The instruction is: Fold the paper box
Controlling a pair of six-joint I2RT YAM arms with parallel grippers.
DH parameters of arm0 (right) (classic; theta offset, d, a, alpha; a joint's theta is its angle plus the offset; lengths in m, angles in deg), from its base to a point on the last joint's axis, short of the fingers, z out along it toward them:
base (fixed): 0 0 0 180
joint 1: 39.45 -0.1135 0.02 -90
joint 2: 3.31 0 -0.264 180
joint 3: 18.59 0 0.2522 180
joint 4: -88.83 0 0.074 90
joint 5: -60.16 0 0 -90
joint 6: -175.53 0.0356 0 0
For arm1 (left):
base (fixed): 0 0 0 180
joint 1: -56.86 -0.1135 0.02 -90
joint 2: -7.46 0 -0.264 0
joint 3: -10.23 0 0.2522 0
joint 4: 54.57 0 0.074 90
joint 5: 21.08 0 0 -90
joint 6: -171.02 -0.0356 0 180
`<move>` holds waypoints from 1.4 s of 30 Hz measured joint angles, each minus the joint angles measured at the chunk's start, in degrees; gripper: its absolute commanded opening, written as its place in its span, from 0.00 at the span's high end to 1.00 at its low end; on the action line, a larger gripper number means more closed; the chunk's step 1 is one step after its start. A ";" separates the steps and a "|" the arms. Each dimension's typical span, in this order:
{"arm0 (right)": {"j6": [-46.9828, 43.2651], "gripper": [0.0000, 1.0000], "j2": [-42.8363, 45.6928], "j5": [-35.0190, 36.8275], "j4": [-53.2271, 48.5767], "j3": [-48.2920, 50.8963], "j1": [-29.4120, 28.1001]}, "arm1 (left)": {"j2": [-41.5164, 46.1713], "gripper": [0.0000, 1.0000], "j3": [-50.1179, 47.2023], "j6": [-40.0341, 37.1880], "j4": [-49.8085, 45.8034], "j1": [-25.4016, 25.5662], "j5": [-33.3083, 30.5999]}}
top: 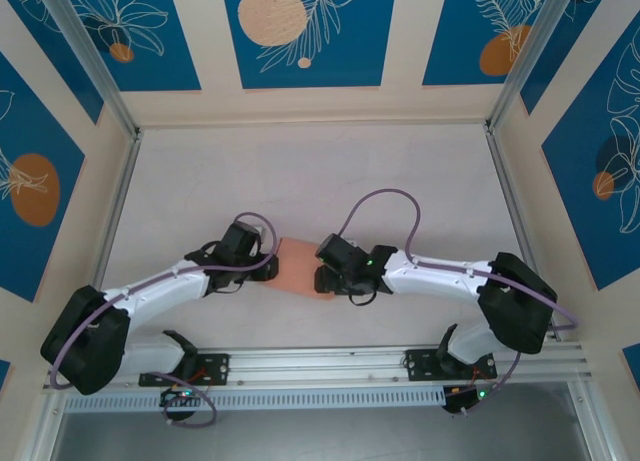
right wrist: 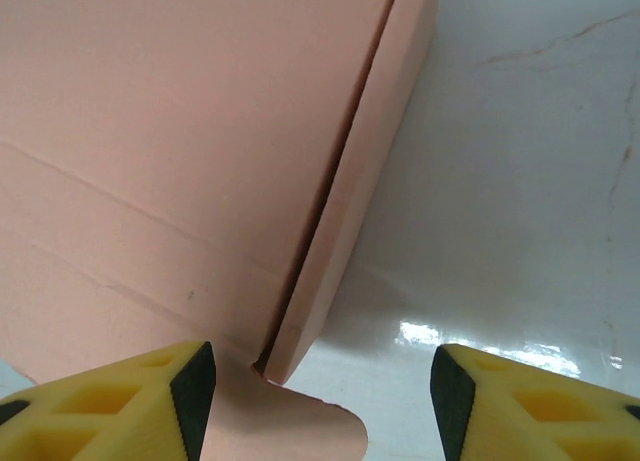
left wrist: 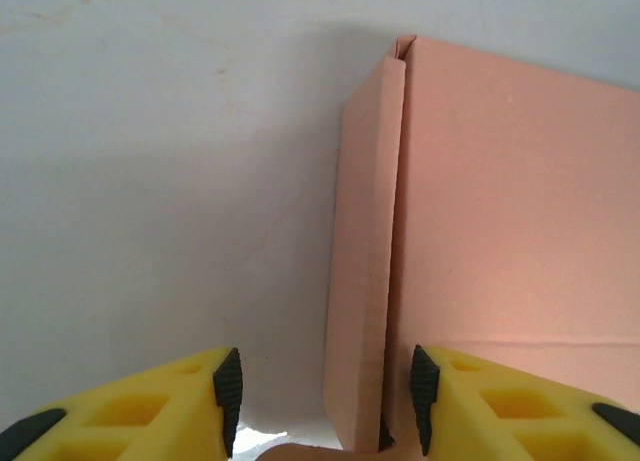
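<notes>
Toward the table's [top: 300, 171] near edge, left gripper [left wrist: 326, 401] and right gripper [right wrist: 322, 386] flank the paper box [top: 298, 271], each with jaws apart astride a raised side flap [left wrist: 362, 261], probably to fold it inward

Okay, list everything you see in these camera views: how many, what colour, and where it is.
paper box: one, salmon pink, mid-table between the two tools
table: one, whitish, under everything
wall panels: several, blue with orange discs and white leaf outlines, around the table
metal rail: one, silver, near edge
cables: purple, looping along the arms
arms: two, white with black joints, reaching inward
left tool: yellow fingers, black pads, open astride a box side wall
right tool: same colours, open at the box's edge
</notes>
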 measured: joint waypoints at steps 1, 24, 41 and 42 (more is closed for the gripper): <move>0.00 0.41 -0.55 -0.11 0.04 0.00 0.07 | -0.11 0.53 -0.07 0.00 0.26 0.00 0.26; -6.93 0.32 0.26 -5.18 2.01 -0.20 9.09 | 6.32 0.38 -3.02 5.75 4.48 2.16 -1.03; -10.64 0.23 6.47 -6.82 0.20 -0.17 10.08 | 3.82 0.35 -2.43 2.45 0.09 0.28 -2.32; -10.64 0.23 5.92 -7.21 0.72 -0.17 10.27 | 3.19 0.35 -2.34 2.25 0.35 0.17 -2.27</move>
